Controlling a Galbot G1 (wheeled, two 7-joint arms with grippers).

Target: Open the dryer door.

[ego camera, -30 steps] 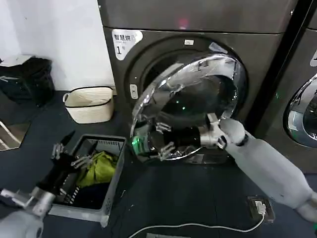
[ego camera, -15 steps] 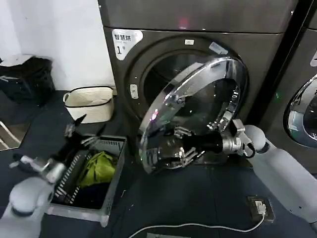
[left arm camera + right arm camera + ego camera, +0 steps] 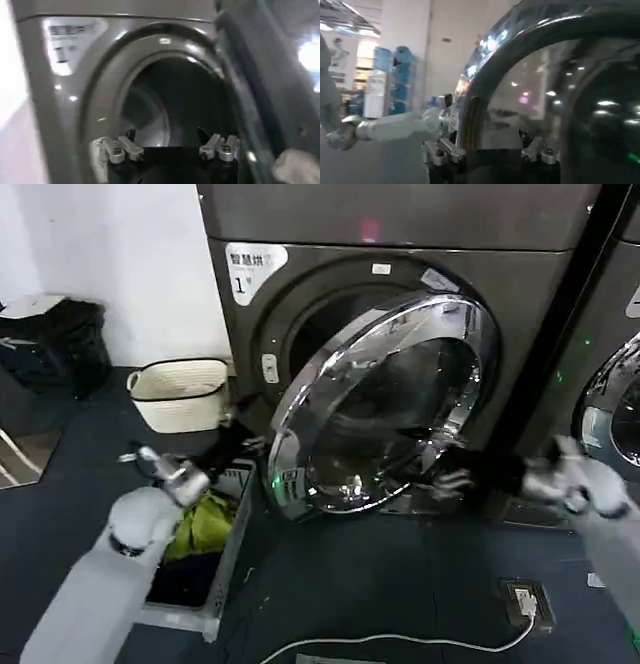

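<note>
Head view is showing the big dark grey metallic front-loading dryer (image 3: pixel 400 284) standing at the back of the scene, its white corner sticker marked "1" (image 3: pixel 252 266) sitting at the upper left of its front panel. The large round dryer door with its wide shiny chrome ring and dark tinted glass bowl (image 3: pixel 385 409) is hanging partly open, its left edge standing out from the machine and its right edge staying close to the front, so the dark round drum opening (image 3: pixel 310 329) is showing behind it on the left.

The left gripper (image 3: pixel 235 444) is reaching in between the door's free edge and the machine front, just above the grey plastic laundry basket (image 3: pixel 232 549) holding a green cloth (image 3: pixel 205 519). In the left wrist view its fingers (image 3: pixel 120 149) are standing spread apart with nothing between them, facing the drum opening.

The right gripper (image 3: pixel 452 481) is hovering near the door's lower right rim; in the right wrist view its fingers (image 3: pixel 442 150) are standing apart and empty, just beside the chrome ring.

A cream woven basket (image 3: pixel 182 394) is sitting on the dark floor left of the dryer, and a white cable (image 3: pixel 400 640) is lying across the floor in front.
</note>
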